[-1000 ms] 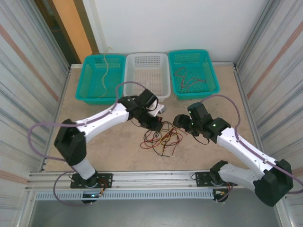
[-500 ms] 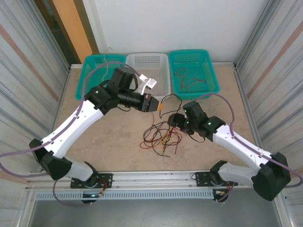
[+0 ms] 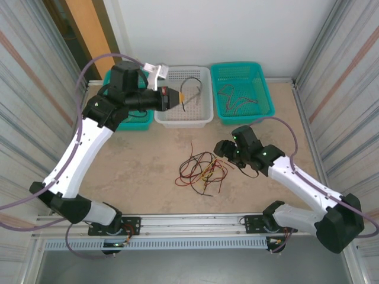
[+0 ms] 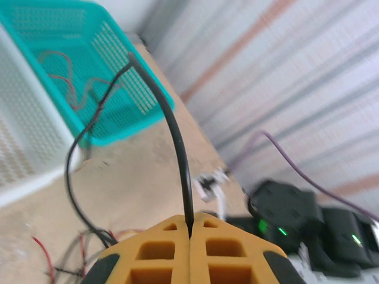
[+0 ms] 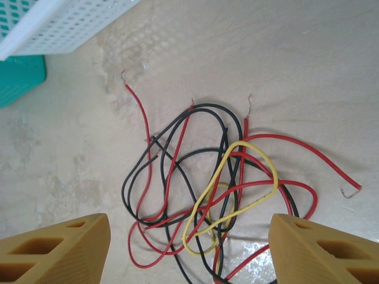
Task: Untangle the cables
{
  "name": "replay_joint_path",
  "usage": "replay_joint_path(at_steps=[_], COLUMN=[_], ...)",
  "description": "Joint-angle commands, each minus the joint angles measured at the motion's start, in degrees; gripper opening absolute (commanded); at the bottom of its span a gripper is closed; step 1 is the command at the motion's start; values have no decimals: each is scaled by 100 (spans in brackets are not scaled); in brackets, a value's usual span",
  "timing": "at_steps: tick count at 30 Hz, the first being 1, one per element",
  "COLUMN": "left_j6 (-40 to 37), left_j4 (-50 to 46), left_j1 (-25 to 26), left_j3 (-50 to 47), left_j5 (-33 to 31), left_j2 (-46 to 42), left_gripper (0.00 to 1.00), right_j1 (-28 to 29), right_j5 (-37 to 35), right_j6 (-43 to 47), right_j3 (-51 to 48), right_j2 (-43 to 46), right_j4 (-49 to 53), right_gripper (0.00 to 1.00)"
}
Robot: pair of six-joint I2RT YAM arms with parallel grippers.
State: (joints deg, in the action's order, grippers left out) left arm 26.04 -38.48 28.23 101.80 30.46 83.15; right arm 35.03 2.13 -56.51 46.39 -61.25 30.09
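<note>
Cables (image 5: 208,204) in red, black and yellow lie straight ahead of the right gripper (image 5: 188,236), whose jaws stand wide apart with nothing between them, hanging low over the heap. The left gripper (image 4: 190,236) is another matter: its jaws are pressed together on a single black cable (image 4: 177,148), which rises from the pinch, bends over and trails down. From above, that arm is stretched out high toward the far side, and the black cable dangles over the white basket (image 3: 183,120); it looks clear of the heap, though I can't be sure from the wrist view. The heap sits mid-table, just to the left of the right gripper and well apart from the left one, so the right arm is plainly the nearer. It spreads roughly side to side across the table (image 3: 130,171). A yellow cable (image 5: 260,192) loops slantwise through the middle of it, and red ends poke out at the edges, which seem the easiest things to grab. There is bare tabletop all round the heap. The baskets stand well off along the far edge, and the teal basket (image 3: 249,118) on the right already holds a few wires.
</note>
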Motion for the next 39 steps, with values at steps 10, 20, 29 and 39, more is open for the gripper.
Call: replay_joint_path(at_steps=[10,20,29,39], left_j6=[91,-199,-1016,-1319], left_j4=[58,245,-46,-238], left_j1=[-893,-750,190,1395], left_j3=[1948,951,-2002,-3339], left_j5=[-599,-488,-1394,-2000], left_j2=[2470,2242,518,1013], left_gripper=[37,55,44,33], right_j1=[40,56,403,564], right_j5=[-350,-347,-188,-694], right_j6=[-273,29,149,-4], right_j3=[-340,45,321,735], right_j2=[849,622,-405,-809], right_j4=[689,840,667,969], right_gripper=[69,70,66,62])
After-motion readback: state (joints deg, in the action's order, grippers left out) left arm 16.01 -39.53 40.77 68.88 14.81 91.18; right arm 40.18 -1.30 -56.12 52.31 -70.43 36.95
